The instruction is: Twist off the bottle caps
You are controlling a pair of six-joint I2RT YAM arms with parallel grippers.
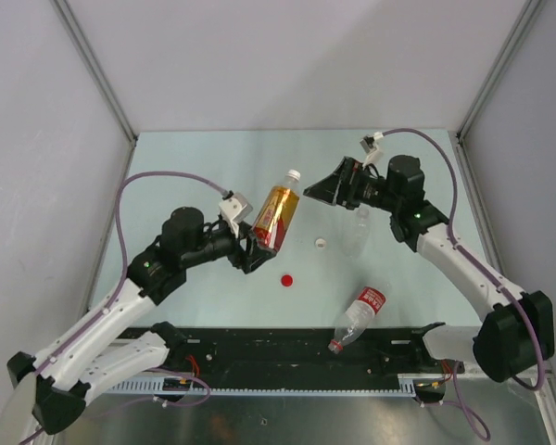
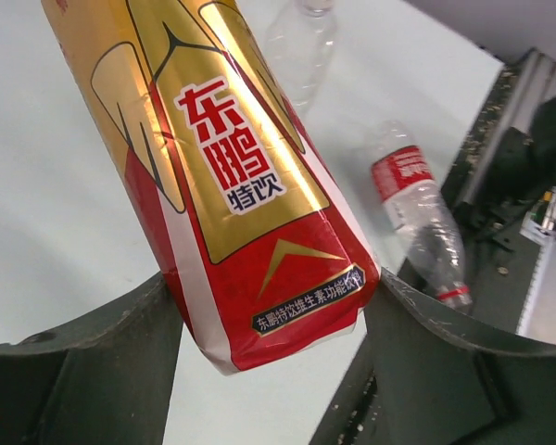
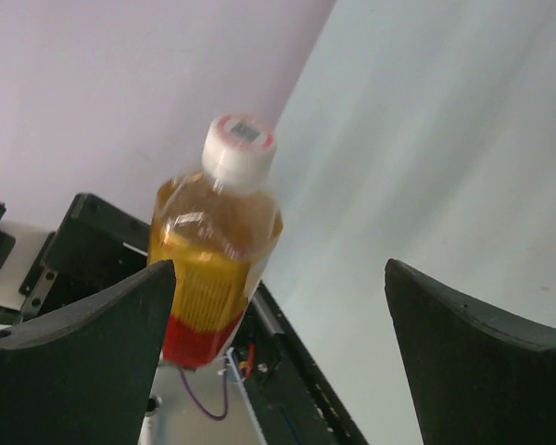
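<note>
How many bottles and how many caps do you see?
Bottles: 3 (amber bottle, clear bottle, red-label bottle)
Caps: 3 (red cap, loose white cap, fitted white cap)
Total: 6

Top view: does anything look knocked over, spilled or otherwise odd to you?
One thing: the red-labelled bottle lies on its side near the front edge, while the clear bottle stands upright. A red cap and a white cap lie loose on the table. The amber bottle is tilted, held in the left gripper. No spill shows.
</note>
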